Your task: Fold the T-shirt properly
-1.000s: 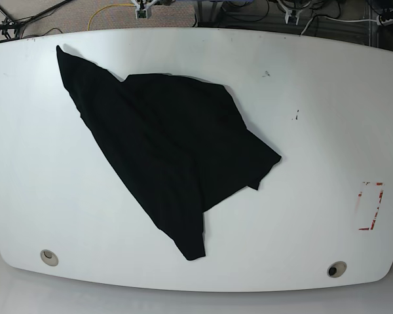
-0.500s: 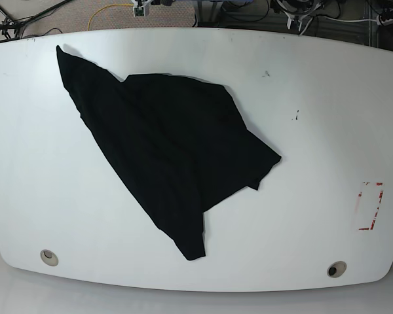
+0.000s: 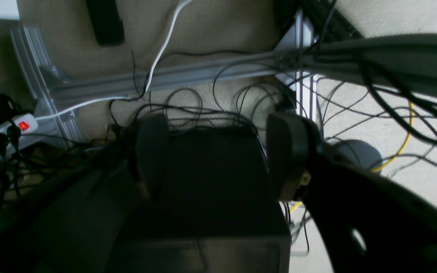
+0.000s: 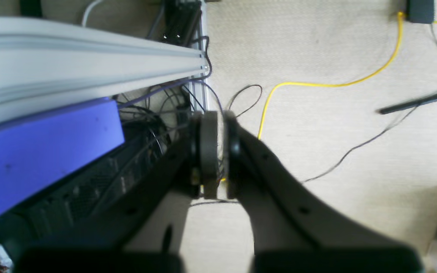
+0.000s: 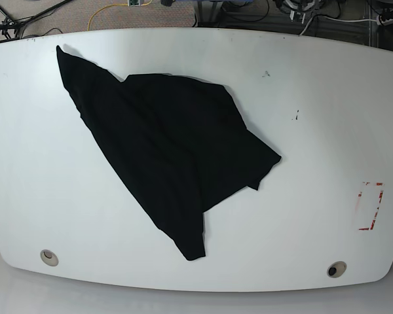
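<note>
T-shirt [image 5: 164, 157]: I see it crumpled, unfolded, on the table [image 5: 314, 118]. Left gripper [image 3: 218, 155]: fingers apart, empty, over floor cables. Right gripper [image 4: 218, 148]: fingers together, empty.

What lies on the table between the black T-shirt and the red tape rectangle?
In the base view, only bare white table lies between the T-shirt and the red tape rectangle; nothing stands on that stretch.
</note>
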